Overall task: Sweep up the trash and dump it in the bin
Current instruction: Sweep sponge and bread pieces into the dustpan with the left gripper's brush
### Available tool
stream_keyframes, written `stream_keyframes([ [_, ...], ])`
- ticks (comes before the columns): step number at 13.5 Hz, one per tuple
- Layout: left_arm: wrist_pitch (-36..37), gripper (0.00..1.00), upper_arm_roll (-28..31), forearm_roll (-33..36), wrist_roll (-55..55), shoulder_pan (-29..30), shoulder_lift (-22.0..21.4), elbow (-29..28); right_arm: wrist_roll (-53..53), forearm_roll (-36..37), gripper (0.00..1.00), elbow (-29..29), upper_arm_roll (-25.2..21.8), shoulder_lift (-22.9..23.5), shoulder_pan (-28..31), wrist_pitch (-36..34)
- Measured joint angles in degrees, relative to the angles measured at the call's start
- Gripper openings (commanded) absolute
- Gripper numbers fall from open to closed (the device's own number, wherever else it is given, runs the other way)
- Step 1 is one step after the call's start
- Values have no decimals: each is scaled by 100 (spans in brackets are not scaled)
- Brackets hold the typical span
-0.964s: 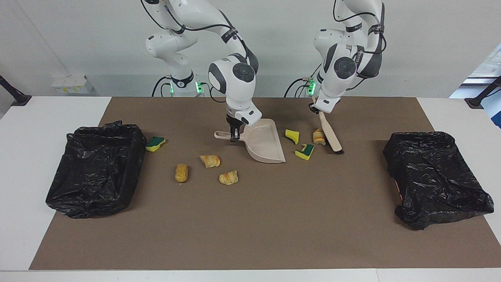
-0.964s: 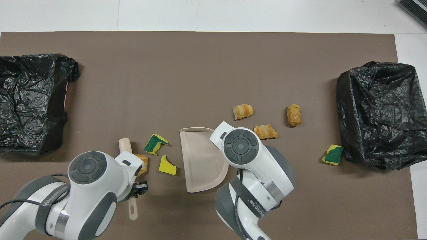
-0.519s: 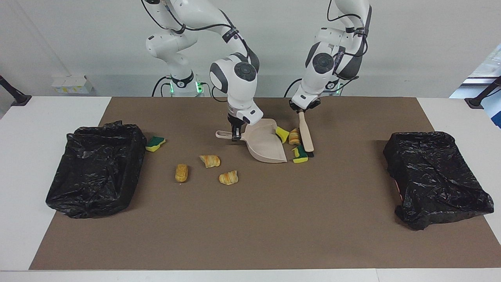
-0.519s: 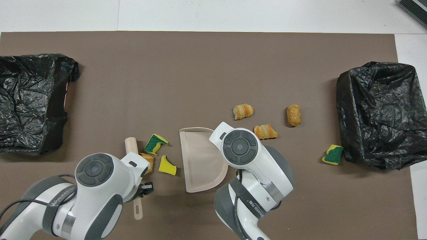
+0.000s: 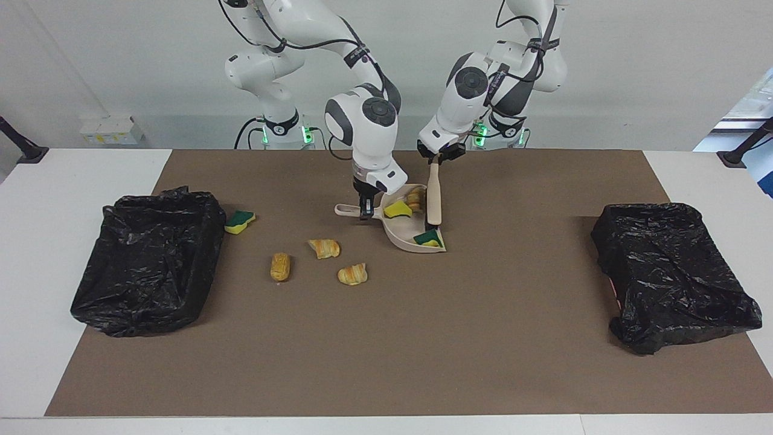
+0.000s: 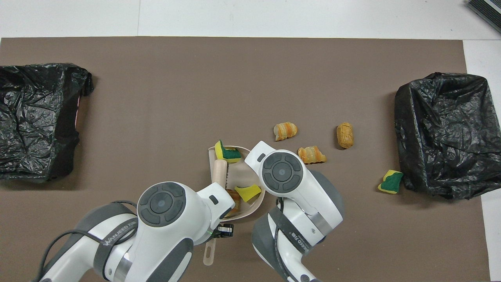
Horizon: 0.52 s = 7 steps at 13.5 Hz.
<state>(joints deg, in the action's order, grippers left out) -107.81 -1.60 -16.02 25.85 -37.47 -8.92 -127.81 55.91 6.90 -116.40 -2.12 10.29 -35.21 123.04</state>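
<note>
Three pieces of trash are sitting in the dustpan: a yellow sponge piece near its closed end, a bread lump just beside that and nearer to the robots, and a green-sided sponge piece at its open lip. The other four are lying on the brown mat: three bread lumps toward the right arm's end of the worktop, and a fourth sponge piece just beside the bin at that end.

You are seeing the right end effector closed on the dustpan handle, its fingers pointing straight down, with the pan resting on the mat.

Your left end effector is gripping the brush by its handle, closed around it. The brush is tilting down into the pan's open side, its head down by the green-sided sponge piece at the lip. In the overhead view the brush handle's free end is sticking out below the left wrist, and the brush back is lying over the pan.

A second black-lined bin is standing at the left arm's end of the worktop, well apart from the pan.
</note>
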Motion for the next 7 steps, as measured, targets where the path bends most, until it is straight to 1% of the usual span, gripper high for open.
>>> stream_keyframes([
  [2,451,0,39,1,28,209,-50,225,185,0,0,49,-10,-8,220,-10],
  [3,550,0,43,9,103,259,-81,255,294,0,0,74,-13,-24,325,-38],
  [5,620,0,23,49,236,261,-112,252,591,0,0,138,-16,-108,536,-174],
  [7,633,0,-49,104,421,250,-157,184,928,0,0,290,-19,-215,745,-478],
])
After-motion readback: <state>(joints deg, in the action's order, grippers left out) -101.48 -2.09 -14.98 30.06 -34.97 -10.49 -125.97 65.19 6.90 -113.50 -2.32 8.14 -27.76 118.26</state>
